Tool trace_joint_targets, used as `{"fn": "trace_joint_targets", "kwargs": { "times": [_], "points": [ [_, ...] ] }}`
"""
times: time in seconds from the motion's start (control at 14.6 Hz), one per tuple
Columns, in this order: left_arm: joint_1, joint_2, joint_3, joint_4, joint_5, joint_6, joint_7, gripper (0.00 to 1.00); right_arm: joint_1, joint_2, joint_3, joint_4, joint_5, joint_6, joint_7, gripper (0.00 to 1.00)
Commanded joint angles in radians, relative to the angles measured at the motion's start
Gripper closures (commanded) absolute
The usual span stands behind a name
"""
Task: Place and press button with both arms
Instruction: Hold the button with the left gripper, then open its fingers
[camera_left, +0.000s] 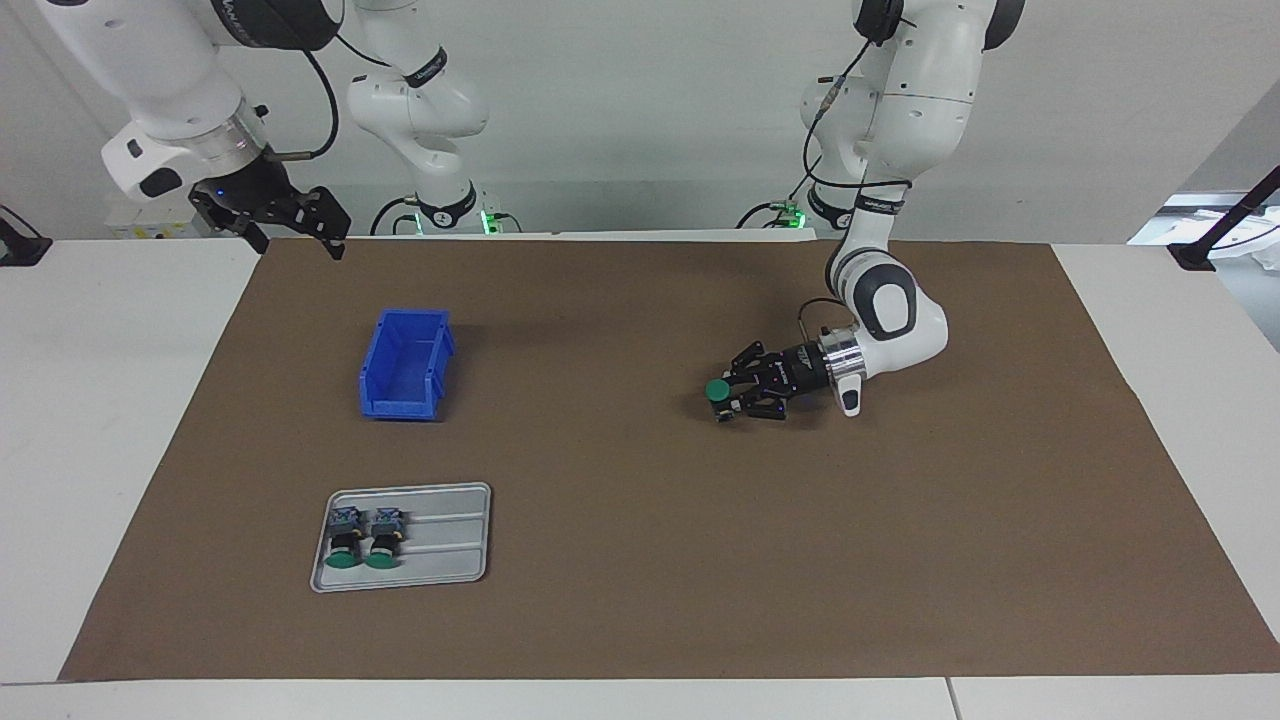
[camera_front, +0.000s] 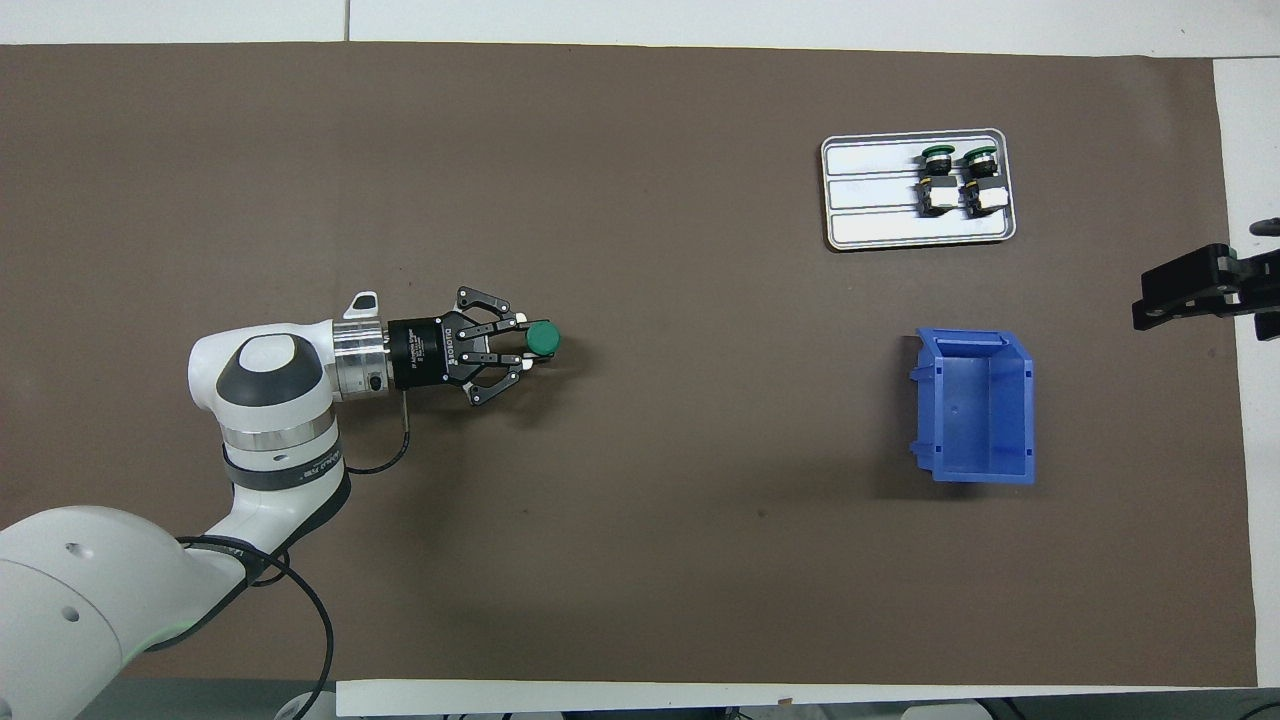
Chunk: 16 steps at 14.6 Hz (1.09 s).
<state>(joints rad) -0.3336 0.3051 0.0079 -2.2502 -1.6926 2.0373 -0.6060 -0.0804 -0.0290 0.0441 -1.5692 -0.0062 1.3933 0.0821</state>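
left gripper (camera_left: 728, 392) is clamped on the button (camera_left: 717, 391), low over the brown mat (camera_left: 640, 600). the gripper lies roughly level, fingers pointing toward the right arm's end of the table. the green cap sticks out past the fingertips and faces up; can't tell whether the body touches the mat. in the overhead view the same gripper (camera_front: 525, 345) has the button (camera_front: 543, 338) at its tips, with the finger links splayed to both sides around it.

landmark is the blue bin (camera_left: 405, 363). the held button is well apart from the bin, toward the left arm's end of the table, over bare mat at roughly the bin's depth from the robots. the bin sits upright and nothing shows inside it in either view (camera_front: 975, 405).

right gripper (camera_left: 290, 220) hangs in the air near the mat's short edge, toward the right arm's end from the bin, jaws apart, nothing in them. that arm is waiting. from overhead only its tip (camera_front: 1195, 288) shows at the frame edge.

grey tray (camera_left: 450, 535) lies on the mat farther from the robots than the bin, near it but not touching. two spare buttons (camera_left: 362, 538) lie side by side in the tray at the end toward the right arm, green caps pointing away from the robots, terminal blocks toward the bin. the rest of the tray (camera_front: 870, 190) shows bare ribs.
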Motion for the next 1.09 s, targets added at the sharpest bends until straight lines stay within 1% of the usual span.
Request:
{"fn": "trace_joint_targets", "kwargs": {
  "times": [0.0, 0.27, 0.41, 0.82, 1.02],
  "points": [
    [-0.010, -0.006, 0.006, -0.017, -0.025, 0.017, 0.020, 0.79, -0.009, -0.009, 0.002, -0.014, 0.020, 0.006, -0.024, 0.01],
    [-0.018, -0.007, 0.004, -0.017, -0.025, 0.027, 0.020, 0.76, -0.009, -0.009, 0.002, -0.014, 0.020, 0.006, -0.025, 0.01],
    [-0.016, -0.007, 0.006, -0.020, -0.025, 0.026, 0.020, 0.72, -0.009, -0.009, 0.002, -0.014, 0.020, 0.006, -0.024, 0.01],
    [-0.004, -0.009, 0.006, -0.026, -0.025, 0.018, 0.015, 0.69, -0.009, -0.009, 0.002, -0.014, 0.020, 0.006, -0.025, 0.01],
    [0.001, -0.009, 0.007, -0.028, -0.025, 0.015, 0.015, 0.61, -0.009, -0.009, 0.002, -0.014, 0.020, 0.006, -0.025, 0.01]
  ]
}}
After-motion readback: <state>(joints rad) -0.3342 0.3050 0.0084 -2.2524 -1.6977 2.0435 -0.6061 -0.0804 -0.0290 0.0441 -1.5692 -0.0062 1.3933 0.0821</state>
